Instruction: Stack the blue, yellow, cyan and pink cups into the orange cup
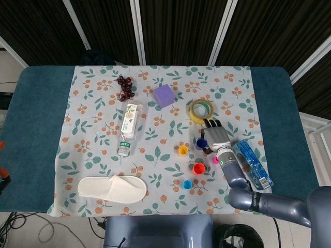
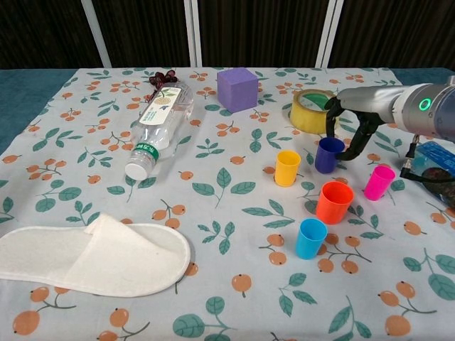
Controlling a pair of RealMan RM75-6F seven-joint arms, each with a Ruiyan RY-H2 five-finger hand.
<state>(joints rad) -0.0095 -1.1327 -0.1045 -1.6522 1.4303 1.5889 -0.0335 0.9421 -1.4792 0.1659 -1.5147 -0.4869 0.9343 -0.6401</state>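
Observation:
My right hand (image 2: 353,119) (image 1: 218,136) reaches in from the right, and its fingers close around the dark blue cup (image 2: 328,155) (image 1: 199,144), which leans slightly left on the cloth. The yellow cup (image 2: 287,168) stands upright just left of it. The orange cup (image 2: 334,202) stands in front of the blue one, with the cyan cup (image 2: 311,238) nearer still. The pink cup (image 2: 379,182) stands right of the orange one, below the hand's wrist. My left hand shows partly at the left edge of the head view.
A yellow tape roll (image 2: 311,111) lies just behind the hand. A purple cube (image 2: 237,89), a lying bottle (image 2: 160,126), grapes (image 2: 162,77) and a white slipper (image 2: 85,256) are to the left. A blue packet (image 1: 252,163) lies at the right edge.

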